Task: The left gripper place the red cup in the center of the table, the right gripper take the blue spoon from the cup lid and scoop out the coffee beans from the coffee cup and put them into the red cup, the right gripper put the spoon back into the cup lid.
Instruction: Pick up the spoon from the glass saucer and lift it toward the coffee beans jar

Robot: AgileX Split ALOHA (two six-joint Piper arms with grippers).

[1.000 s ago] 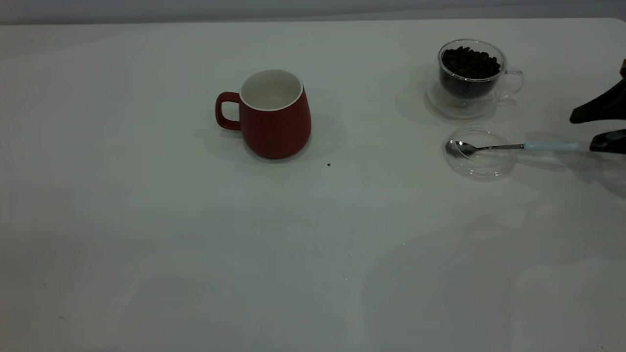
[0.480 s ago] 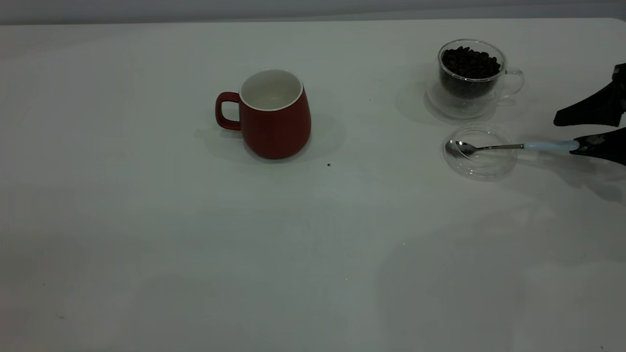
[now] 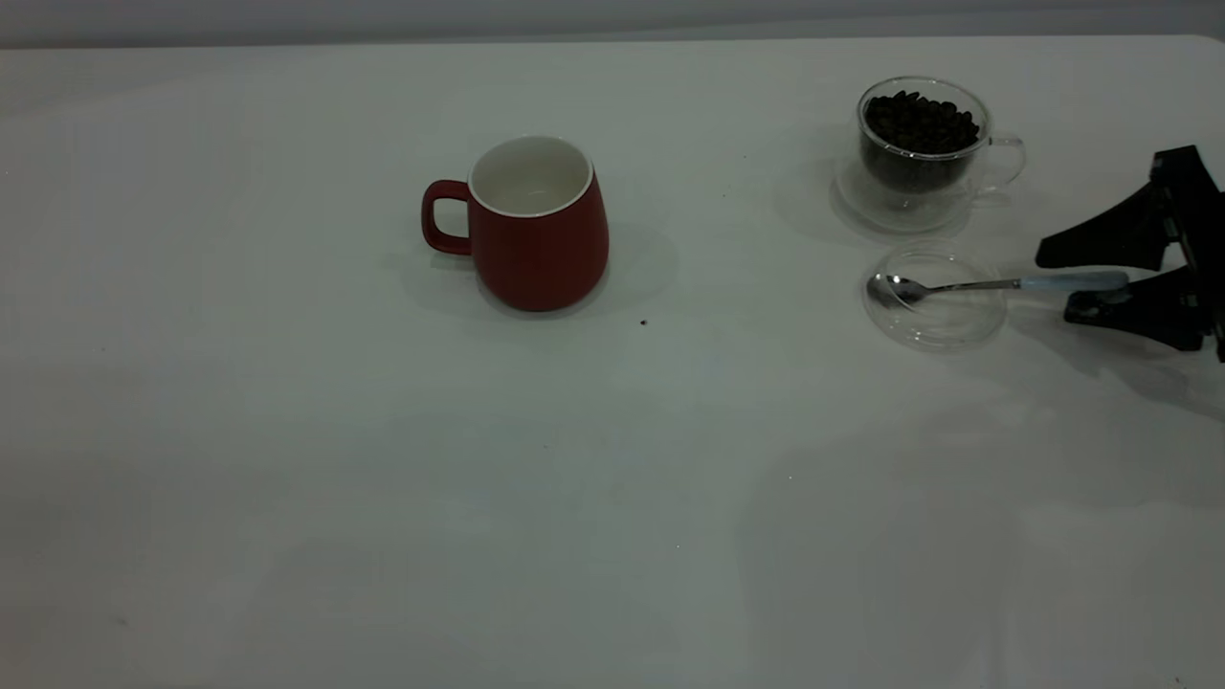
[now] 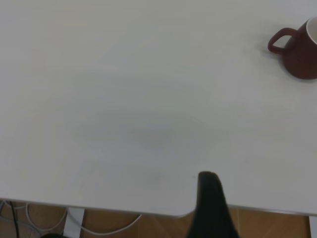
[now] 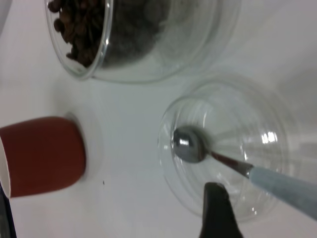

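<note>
The red cup [image 3: 536, 230] stands upright near the table's middle, its white inside empty and its handle to the left; it also shows in both wrist views [image 4: 299, 49] [image 5: 44, 154]. The glass coffee cup [image 3: 921, 144] full of coffee beans [image 5: 74, 29] stands at the back right. In front of it lies the clear cup lid [image 3: 936, 299] with the blue spoon [image 3: 1072, 281] resting on it, bowl [image 5: 188, 144] in the lid. My right gripper [image 3: 1057, 285] is open, one finger on each side of the spoon's blue handle. My left gripper [image 4: 212, 208] hangs by the table's edge, far from the red cup.
A small dark speck [image 3: 643, 322] lies just right of the red cup. The white table [image 3: 383, 498] stretches wide in front and to the left. Cables [image 4: 99, 225] lie on the floor beyond the table's edge in the left wrist view.
My right gripper has come in from the right edge towards the lid, and its open fingers now straddle the spoon's handle. The cups have stayed put.
</note>
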